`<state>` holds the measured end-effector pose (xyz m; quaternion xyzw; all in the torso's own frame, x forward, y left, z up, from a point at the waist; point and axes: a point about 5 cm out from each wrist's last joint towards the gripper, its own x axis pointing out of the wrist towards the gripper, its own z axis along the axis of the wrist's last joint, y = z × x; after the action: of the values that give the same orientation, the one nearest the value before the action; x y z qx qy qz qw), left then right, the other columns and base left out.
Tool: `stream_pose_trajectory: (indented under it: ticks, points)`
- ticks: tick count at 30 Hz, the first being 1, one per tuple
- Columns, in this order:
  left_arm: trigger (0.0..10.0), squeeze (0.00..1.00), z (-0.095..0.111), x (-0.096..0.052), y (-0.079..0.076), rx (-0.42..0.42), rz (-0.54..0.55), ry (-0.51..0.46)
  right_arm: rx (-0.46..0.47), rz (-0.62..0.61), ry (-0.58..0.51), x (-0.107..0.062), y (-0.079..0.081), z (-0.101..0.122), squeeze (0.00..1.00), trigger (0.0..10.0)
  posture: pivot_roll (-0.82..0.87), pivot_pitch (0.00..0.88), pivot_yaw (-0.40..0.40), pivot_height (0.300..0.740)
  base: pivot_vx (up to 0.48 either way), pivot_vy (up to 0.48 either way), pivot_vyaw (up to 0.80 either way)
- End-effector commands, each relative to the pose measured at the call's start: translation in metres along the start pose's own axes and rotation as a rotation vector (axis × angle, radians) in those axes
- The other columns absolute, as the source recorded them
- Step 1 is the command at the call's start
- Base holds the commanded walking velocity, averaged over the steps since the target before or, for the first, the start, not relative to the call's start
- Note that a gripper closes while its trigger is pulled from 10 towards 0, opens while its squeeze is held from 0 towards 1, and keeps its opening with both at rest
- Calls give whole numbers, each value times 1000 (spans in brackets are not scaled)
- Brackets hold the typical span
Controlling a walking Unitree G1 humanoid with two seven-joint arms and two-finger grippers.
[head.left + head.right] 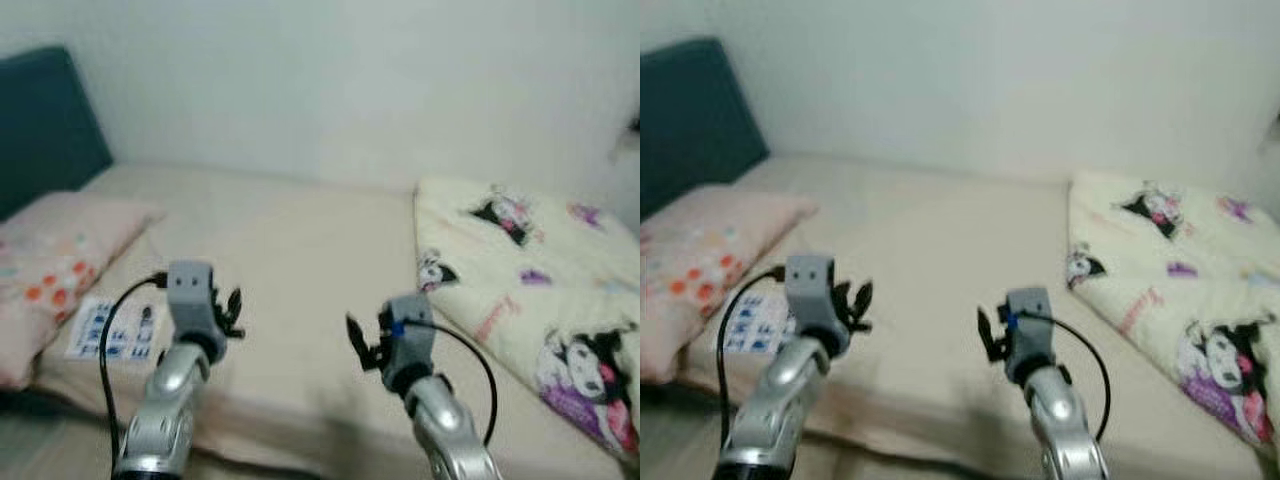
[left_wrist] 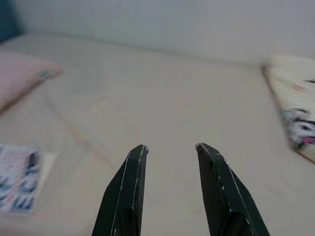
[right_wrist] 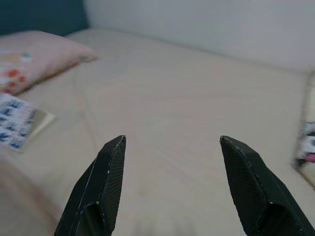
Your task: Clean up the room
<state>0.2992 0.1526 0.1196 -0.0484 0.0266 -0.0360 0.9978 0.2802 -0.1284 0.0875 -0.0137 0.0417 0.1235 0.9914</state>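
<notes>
Bed (image 1: 290, 260) ahead, cream sheet largely bare across the middle. Pink patterned pillow (image 1: 55, 255) at the head-end corner on the robot's left, beside the dark blue headboard (image 1: 40, 125). Flat printed booklet or card (image 1: 115, 330), white with blue marks, lying on the sheet near the front edge, just beside the pillow. Cartoon-print blanket (image 1: 530, 290) bunched along the right side of the bed, spilling toward the front edge.

Left gripper (image 2: 170, 147) raised over the front edge, fingers parted with a moderate gap, holding nothing. Right gripper (image 3: 172, 140) likewise raised near the front edge, fingers spread wider, empty. Both well apart from any item. Head views somewhat blurred; fine detail of the booklet not legible.

Judged step: approach and selection of the first item. Booklet judged the nearest loose thing, closer to the left gripper. Recommended: steady stance before reaching; low, shallow approach from the front edge; one finger slid under the free edge, since a flat item on soft bedding resists a top pinch. Risk: catching the sheet along with it.
</notes>
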Motion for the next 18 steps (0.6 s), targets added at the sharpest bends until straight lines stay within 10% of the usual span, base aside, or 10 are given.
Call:
stream_pose_trajectory:
  ticks: [1, 18]
  points:
    - [10000, 0, -3, 0, -2, 2, -6, 17, 25, -27, 3, -3, -5, -2, 0, 10000, -4, 0, -5, 740, 0, -480, 0]
    - [10000, 0, -3, 2, -4, 5, -21, 26, 26, -39, -1, -5, -7, -1, 0, 10000, -15, 0, 12, 740, 0, -480, 0]
